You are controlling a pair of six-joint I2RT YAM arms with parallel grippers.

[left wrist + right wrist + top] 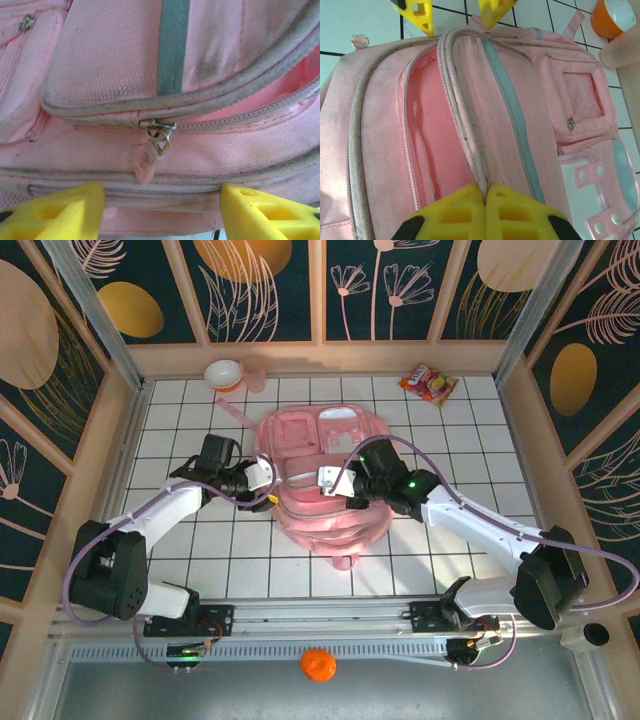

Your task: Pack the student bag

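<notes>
Top view, bag: the student bag (300,440) lies flat in the middle of the tabletop (470,440), with its long axis running from the far side towards the arms
Top view, arms: the left tool (268,490) is at the bag's left flank, and the right tool (330,483) is over the bag's middle, reaching in from the bag's right
Top view, around: a snack packet (428,383) lies beyond the bag's far right corner and a bowl (223,373) beyond its far left, both apart from the bag
Left wrist, tool: released, jaws spread wide, nothing gripped
Left wrist, target: the zip pull (155,145) hangs straight ahead, centred between the jaws and close, on a zip line running crosswise to the approach
Right wrist, tool: clenched, fingers pressed together on the piped edge beside the bag's open compartment (435,125)
Right wrist, opposite: the left tool sits at the bag's other side, in line with that edge
Judgement: the left arm is nearer the pull, so a short straight advance should take it
</notes>
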